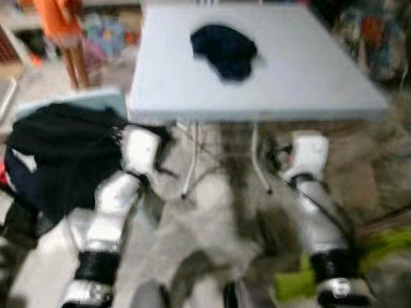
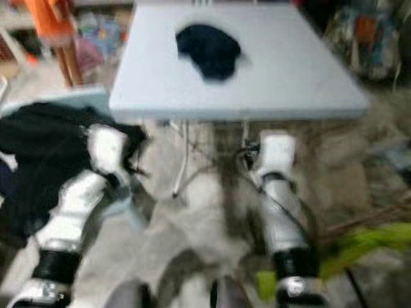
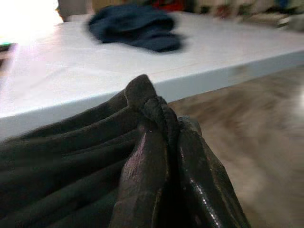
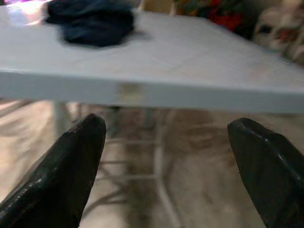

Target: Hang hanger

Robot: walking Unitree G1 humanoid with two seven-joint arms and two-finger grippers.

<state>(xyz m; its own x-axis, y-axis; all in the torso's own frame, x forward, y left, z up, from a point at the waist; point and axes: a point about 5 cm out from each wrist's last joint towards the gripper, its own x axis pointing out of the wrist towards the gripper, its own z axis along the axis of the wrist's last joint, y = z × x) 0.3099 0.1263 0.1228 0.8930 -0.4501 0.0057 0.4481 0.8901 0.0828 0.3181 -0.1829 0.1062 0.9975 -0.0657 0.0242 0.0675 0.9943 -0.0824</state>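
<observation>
A dark navy garment (image 1: pixel 225 50) lies crumpled on the pale folding table (image 1: pixel 308 77) in front of me. My left gripper (image 3: pixel 164 124) is shut on a bunch of black cloth (image 3: pixel 71 156), just below and before the table's near edge. That black garment (image 1: pixel 61 151) hangs in a big heap to the left of my left arm. Lower than the table's front edge, my right gripper (image 4: pixel 166 137) stands open with nothing between its fingers (image 4: pixel 66 166). Both head views are blurred.
The table's thin metal legs (image 1: pixel 191 163) stand between my arms. A person in an orange top stands at the back left beside shelves of clutter. A pale blue panel (image 1: pixel 70 101) lies left of the table. Something bright green (image 1: pixel 359 256) lies on the floor at right.
</observation>
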